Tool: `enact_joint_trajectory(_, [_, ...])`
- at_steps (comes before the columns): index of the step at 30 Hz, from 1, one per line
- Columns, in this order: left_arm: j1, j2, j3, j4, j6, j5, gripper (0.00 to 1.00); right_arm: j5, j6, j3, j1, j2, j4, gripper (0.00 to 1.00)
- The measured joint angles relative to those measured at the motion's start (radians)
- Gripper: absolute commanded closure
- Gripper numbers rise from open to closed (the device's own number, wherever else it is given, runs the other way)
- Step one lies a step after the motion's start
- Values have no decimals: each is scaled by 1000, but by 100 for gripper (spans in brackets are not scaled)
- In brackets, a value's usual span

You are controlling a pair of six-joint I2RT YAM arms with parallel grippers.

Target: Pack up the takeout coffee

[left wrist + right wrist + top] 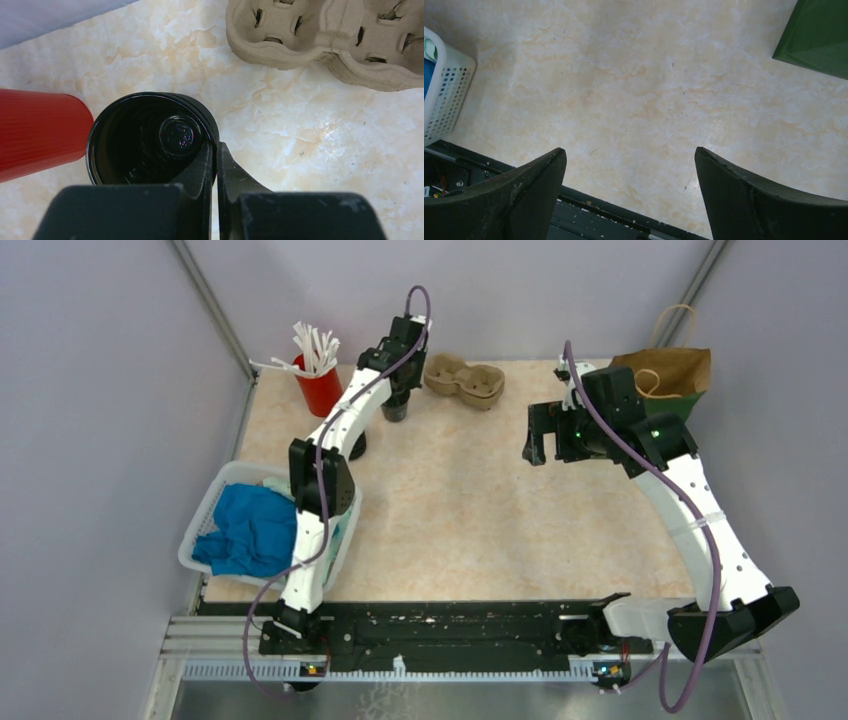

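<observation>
The takeout coffee, a small black cup (145,140), stands at the back of the table (396,412), between the red cup and the pulp tray. In the left wrist view I look down into its round dark top. My left gripper (216,147) is shut on the cup's right rim, one finger over the inside and one outside; it also shows in the top view (398,400). My right gripper (629,155) is open and empty, held above the bare table at mid right (545,445).
A red cup (35,130) of white sticks (316,345) stands just left of the coffee. A brown pulp cup tray (325,35) lies just right of it. A brown paper bag (675,370) stands back right. A white basket (215,510) with blue cloth sits left. Another small black object (356,447) shows beside the left arm.
</observation>
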State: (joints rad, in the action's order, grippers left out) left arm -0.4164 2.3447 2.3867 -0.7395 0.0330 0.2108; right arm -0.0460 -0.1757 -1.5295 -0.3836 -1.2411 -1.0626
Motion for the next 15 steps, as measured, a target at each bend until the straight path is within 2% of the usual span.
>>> enact_joint_trajectory(15, [101, 0, 22, -6, 165, -224, 99, 1, 0, 0, 0, 0, 0, 1])
